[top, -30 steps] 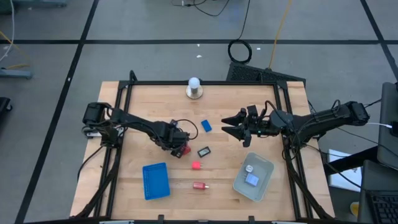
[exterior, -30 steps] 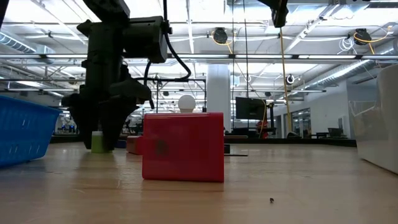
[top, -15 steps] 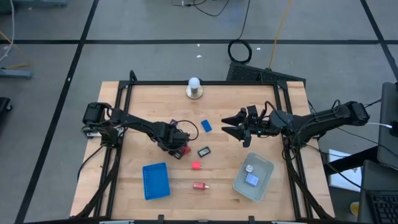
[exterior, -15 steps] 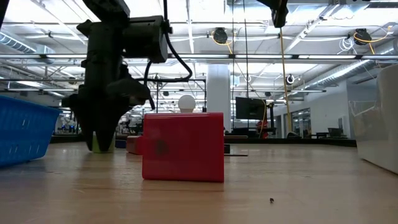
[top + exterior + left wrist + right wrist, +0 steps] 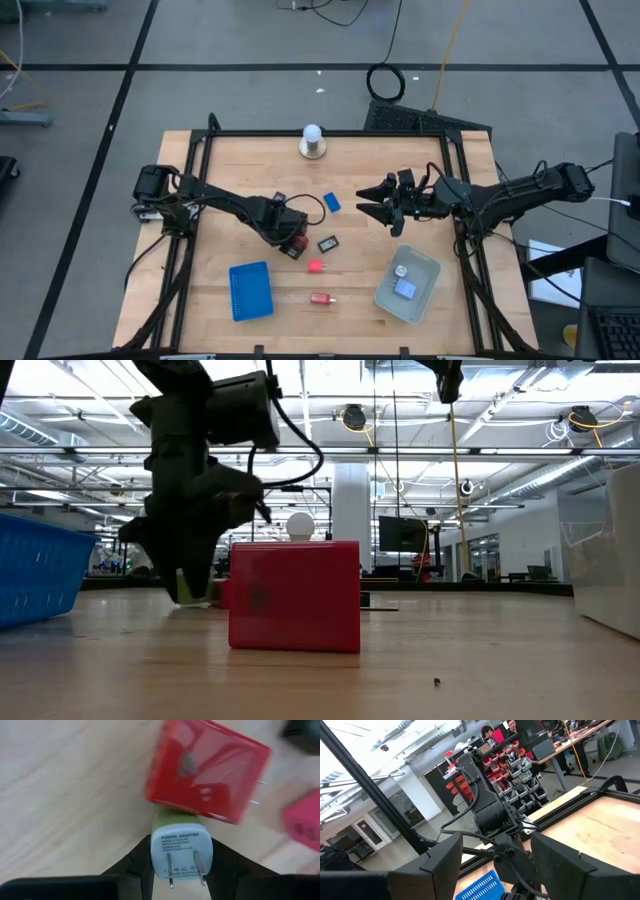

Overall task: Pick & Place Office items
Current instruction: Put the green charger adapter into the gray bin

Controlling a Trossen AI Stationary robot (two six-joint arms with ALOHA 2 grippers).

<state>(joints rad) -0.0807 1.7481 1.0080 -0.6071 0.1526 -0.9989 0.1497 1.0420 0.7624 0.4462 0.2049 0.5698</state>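
Left gripper (image 5: 182, 870) is clamped on a green-and-white power adapter (image 5: 181, 845), just off the table near centre, with a red adapter (image 5: 207, 769) touching it at its 12 o'clock in the wrist view. Right gripper (image 5: 366, 202) hovers at the table's 2 o'clock, fingers spread, holding nothing. Other items, probably a pink block (image 5: 316, 266) and a black rectangle (image 5: 328, 243), lie nearby.

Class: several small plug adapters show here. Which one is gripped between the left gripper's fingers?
The green-and-white power adapter, clamped in the left gripper. The red adapter and pink one lie loose on the table.
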